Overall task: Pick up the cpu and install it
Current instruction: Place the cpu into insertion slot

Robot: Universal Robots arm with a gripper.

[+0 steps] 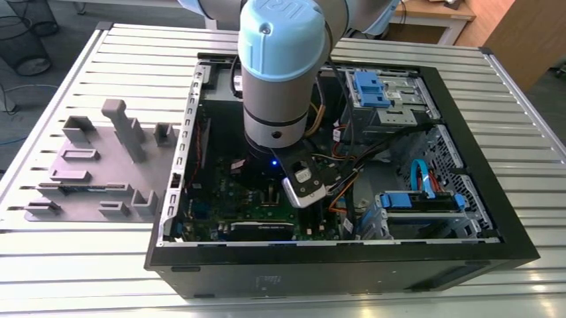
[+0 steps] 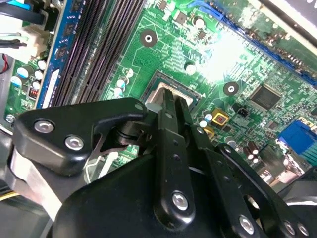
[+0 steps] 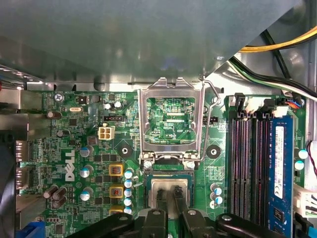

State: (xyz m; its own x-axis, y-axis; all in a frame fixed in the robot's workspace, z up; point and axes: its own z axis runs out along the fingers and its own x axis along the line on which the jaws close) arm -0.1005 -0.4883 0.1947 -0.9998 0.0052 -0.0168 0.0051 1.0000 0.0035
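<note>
Inside the open computer case, the cpu (image 3: pixel 171 184) lies flat in its socket on the green motherboard (image 3: pixel 74 144), silver top up. The gripper (image 3: pixel 170 191) stands right over it. Its two thin black fingers (image 3: pixel 161 198) are close together with a narrow slit between them, silver showing through. They reach over the middle of the chip and do not grip its edges. Cannot tell whether the tips touch the metal.

First wrist view: looks straight down. The hinged socket frame (image 3: pixel 171 119) is swung open just beside the socket, board visible through its window. Black memory slots (image 3: pixel 247 168) run alongside, one holding a blue module.

Second wrist view: slanted, along the gripper (image 2: pixel 172 96) linkage. The cpu (image 2: pixel 153 99) peeks out on either side of the fingertips. The memory slots (image 2: pixel 99 49) run off at an angle, and a bright glare sits on the motherboard (image 2: pixel 163 44).

Exterior view: the wider room. The arm (image 1: pixel 278 73) drops steeply into the black case (image 1: pixel 354 265), its wrist low over the board. The case lies on its side on a slatted metal table (image 1: pixel 89 265). Grey fixture blocks (image 1: pixel 97 165) sit on the table at the exterior view's left, well apart from the arm.
</note>
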